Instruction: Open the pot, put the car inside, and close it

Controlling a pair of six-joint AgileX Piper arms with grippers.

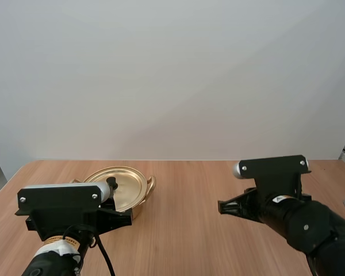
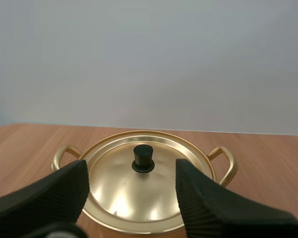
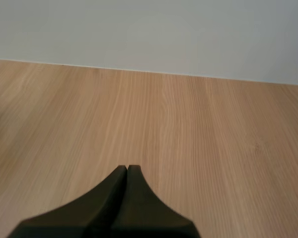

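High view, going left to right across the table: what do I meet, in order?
The left arm → pot with its lid on → bare table → right arm.

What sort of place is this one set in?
Probably a robot test bench, not a kitchen: wooden table against a plain wall, left arm and right arm over it, one gold pot with its lid on.

A light wooden worktop (image 1: pixel 190 224) spans the lower part of the frame. A lidded gold pot (image 1: pixel 126 185) sits directly on it, lower left.
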